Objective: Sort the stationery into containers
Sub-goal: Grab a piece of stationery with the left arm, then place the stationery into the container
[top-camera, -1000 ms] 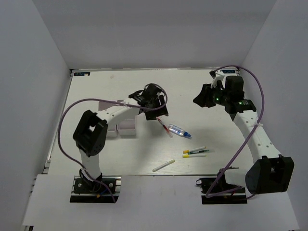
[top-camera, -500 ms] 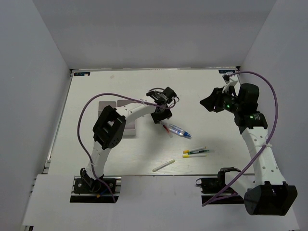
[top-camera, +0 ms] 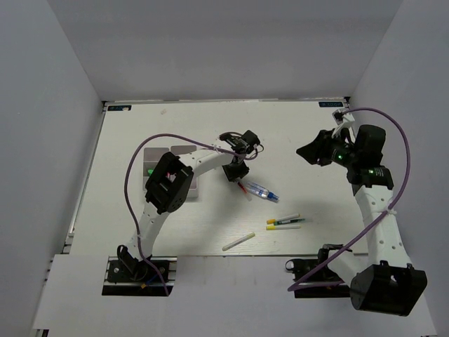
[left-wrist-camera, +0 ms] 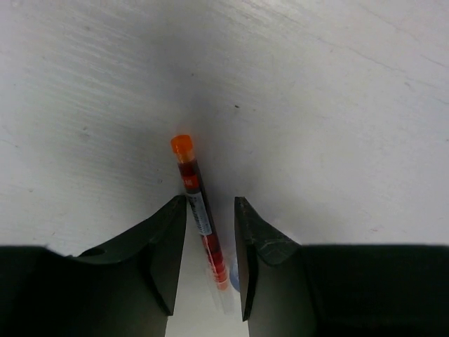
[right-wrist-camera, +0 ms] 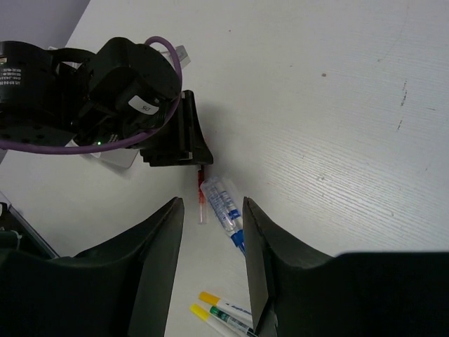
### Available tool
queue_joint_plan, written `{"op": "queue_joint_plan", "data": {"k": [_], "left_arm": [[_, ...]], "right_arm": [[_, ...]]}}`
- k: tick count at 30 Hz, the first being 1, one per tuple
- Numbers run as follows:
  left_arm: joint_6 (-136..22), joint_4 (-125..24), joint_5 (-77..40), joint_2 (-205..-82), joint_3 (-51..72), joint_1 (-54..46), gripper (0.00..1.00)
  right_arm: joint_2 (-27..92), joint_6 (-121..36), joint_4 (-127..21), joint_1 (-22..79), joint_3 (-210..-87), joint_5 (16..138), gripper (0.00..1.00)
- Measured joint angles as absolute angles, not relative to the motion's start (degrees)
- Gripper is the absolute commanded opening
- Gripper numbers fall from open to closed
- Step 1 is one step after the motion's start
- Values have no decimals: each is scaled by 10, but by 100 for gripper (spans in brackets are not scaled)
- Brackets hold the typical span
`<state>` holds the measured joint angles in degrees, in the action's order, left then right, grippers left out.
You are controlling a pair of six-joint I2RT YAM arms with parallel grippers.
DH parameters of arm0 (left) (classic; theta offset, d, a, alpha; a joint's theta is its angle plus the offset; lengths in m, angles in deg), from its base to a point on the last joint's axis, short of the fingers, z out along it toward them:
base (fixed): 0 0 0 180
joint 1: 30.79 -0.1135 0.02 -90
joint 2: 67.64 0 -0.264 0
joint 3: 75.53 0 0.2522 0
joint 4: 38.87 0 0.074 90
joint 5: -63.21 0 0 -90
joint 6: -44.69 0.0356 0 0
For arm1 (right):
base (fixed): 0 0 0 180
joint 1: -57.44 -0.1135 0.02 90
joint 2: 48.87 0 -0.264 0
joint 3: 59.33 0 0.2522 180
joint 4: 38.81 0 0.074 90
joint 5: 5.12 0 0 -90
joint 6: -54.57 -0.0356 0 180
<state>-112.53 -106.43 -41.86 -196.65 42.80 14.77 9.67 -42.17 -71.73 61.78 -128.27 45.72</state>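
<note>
The job in hand is picking up the red pen (left-wrist-camera: 201,214). It lies flat on the white table (left-wrist-camera: 316,105), right next to the clear-blue tube (top-camera: 262,192), near the middle of the table. The left gripper (left-wrist-camera: 209,202) is down low over the pen, with one jaw on each side of it. I can see a little gap beside the pen, so the jaws are not pinching it yet and the pen is not held. The right gripper (right-wrist-camera: 212,205) hangs in the air well off to the side with its jaws apart and nothing in them.

I think the next move is to squeeze the pen tight, lift it straight up without bumping the tube, and carry it to the containers (top-camera: 156,153), which the left arm mostly hides. The yellow-capped markers (top-camera: 284,222) and the white stick (top-camera: 238,241) are not sorted yet
</note>
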Motion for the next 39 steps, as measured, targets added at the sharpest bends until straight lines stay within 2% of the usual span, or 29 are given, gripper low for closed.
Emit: {"op": "queue_joint_plan", "data": {"k": [3, 5, 8, 13, 14, 17, 25, 27, 32, 33, 35, 37, 39], "left_arm": [[-1121, -1066, -421, -1970, 433, 148, 38], [-1117, -1071, -420, -1975, 439, 148, 38], [-1110, -1077, -418, -1982, 450, 148, 24], [-1088, -1087, -412, -1984, 455, 148, 13], [-1085, -1090, -412, -1984, 455, 148, 8], [-1069, -1099, -409, -1984, 455, 148, 0], [-1007, -1080, -412, -1934, 384, 150, 0], [-977, -1058, -418, -1897, 349, 153, 0], [-877, -923, -426, -1732, 233, 165, 0], [-859, -892, -428, -1692, 207, 168, 0], [-831, -827, -439, -1619, 161, 171, 0], [-809, -767, -471, -1552, 116, 176, 0], [-796, -727, -522, -1507, 82, 177, 0]], "right_arm": [[96, -425, -716, 629, -1278, 444, 46], [96, -426, -717, 635, -1275, 436, 46], [96, -427, -717, 644, -1275, 424, 46], [96, -429, -717, 660, -1275, 402, 46], [96, -429, -717, 663, -1275, 397, 46], [96, -432, -717, 671, -1275, 381, 46], [96, -423, -698, 689, -1238, 293, 43], [98, -410, -694, 692, -1229, 259, 33], [112, -377, -686, 695, -1228, 187, 26], [114, -370, -687, 695, -1228, 177, 21], [116, -348, -687, 695, -1227, 154, 17], [117, -324, -689, 695, -1225, 129, 13], [117, -303, -693, 694, -1224, 113, 13]]}}
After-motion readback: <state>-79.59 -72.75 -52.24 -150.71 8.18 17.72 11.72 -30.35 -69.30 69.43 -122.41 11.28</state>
